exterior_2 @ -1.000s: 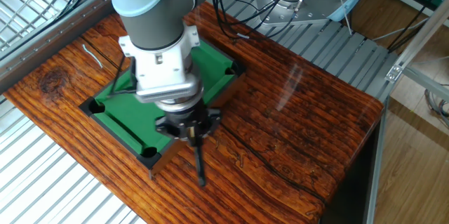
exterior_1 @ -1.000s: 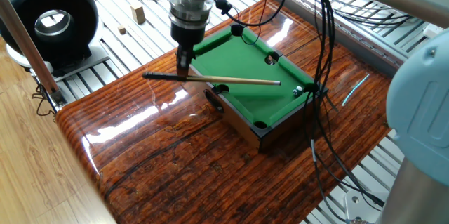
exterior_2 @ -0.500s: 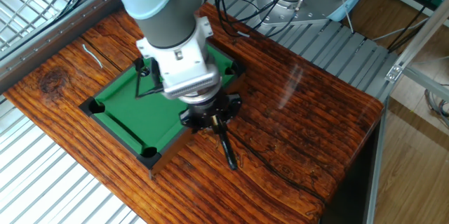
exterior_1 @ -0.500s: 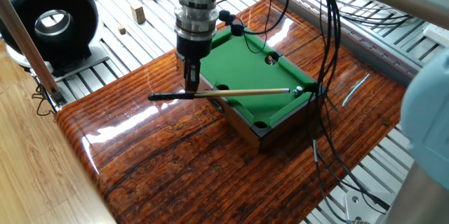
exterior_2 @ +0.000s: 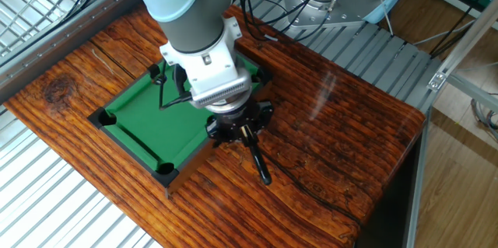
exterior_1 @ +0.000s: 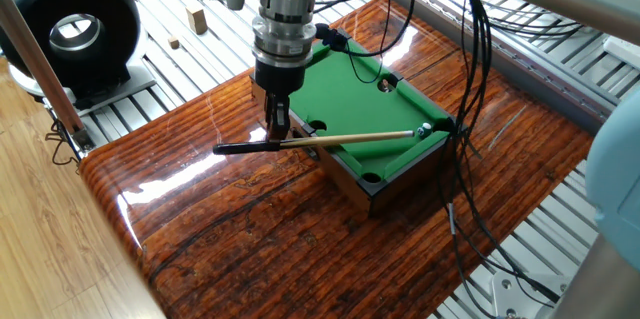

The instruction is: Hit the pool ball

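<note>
A mini pool table (exterior_1: 350,99) with green felt stands on a glossy wooden board. The pool ball (exterior_1: 425,129), tiny and dark with a white shine, sits on the felt by the right corner pocket. My gripper (exterior_1: 277,131) is shut on the cue stick (exterior_1: 345,139) near its black butt, just off the table's near-left side. The pale shaft lies across the felt, its tip right at the ball; I cannot tell if they touch. In the other fixed view my gripper (exterior_2: 241,131) holds the cue (exterior_2: 259,162), the arm covers part of the table (exterior_2: 140,116), and the ball is hidden.
A black ring-shaped device (exterior_1: 70,24) and small wooden blocks (exterior_1: 198,19) lie on the slatted bench at back left. Black cables (exterior_1: 468,109) hang past the table's right corner. A thin white strip (exterior_1: 507,126) lies on the board at right. The board's edge (exterior_2: 397,170) is near.
My gripper moved with the cue along the mini table's side toward its near corner. The cue swung across the felt and its tip slid up to the ball by the corner pocket.
</note>
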Action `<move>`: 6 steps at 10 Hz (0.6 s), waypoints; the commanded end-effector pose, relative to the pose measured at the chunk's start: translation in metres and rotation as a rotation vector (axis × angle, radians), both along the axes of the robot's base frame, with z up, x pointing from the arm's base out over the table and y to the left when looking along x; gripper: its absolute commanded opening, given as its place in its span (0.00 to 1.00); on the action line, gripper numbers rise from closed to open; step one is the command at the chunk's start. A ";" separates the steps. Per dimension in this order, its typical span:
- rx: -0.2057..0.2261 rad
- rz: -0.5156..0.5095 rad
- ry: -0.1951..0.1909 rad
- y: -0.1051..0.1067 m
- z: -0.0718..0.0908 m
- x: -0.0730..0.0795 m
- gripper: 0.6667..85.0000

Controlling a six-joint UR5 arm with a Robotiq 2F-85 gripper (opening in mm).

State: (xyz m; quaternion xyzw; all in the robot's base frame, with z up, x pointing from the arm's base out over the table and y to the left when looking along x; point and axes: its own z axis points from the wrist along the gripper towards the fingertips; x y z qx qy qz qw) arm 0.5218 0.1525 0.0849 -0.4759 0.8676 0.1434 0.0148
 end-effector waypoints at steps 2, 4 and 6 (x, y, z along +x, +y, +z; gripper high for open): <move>0.013 0.042 0.000 -0.001 0.001 -0.006 0.00; 0.011 0.050 0.005 -0.005 0.002 -0.010 0.00; 0.003 0.067 -0.001 -0.013 -0.001 -0.011 0.00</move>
